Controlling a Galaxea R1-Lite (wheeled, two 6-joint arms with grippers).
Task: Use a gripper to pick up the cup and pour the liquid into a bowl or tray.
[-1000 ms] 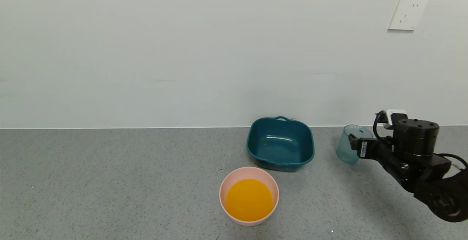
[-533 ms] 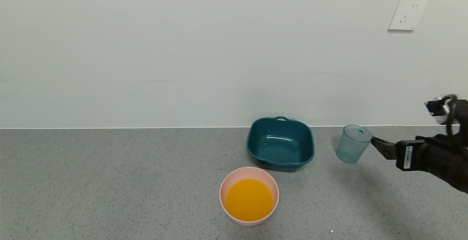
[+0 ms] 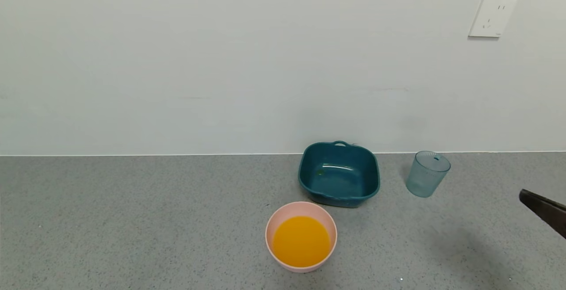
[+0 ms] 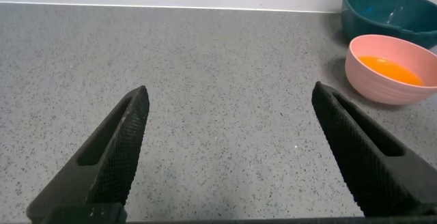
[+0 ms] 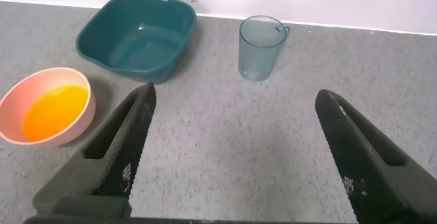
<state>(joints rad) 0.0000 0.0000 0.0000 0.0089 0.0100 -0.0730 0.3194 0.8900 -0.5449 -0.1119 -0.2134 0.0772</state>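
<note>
Cup (image 3: 427, 173): set upright on the table (image 3: 132, 219) at right of centre in the head view, close to the wall line — judged empty, since no orange is seen through its pale blue-grey ribbed wall.
Liquid (image 3: 301, 241): held in the pink bowl (image 3: 269, 230), lower centre — the pour is judged done.
Teal basin (image 3: 339, 173): between bowl and cup, nothing orange inside.
Right gripper (image 5: 235, 152): fingers spread wide, nothing held, well apart from the cup.
Left gripper (image 4: 229, 149): fingers spread, nothing held, over bare table.
</note>
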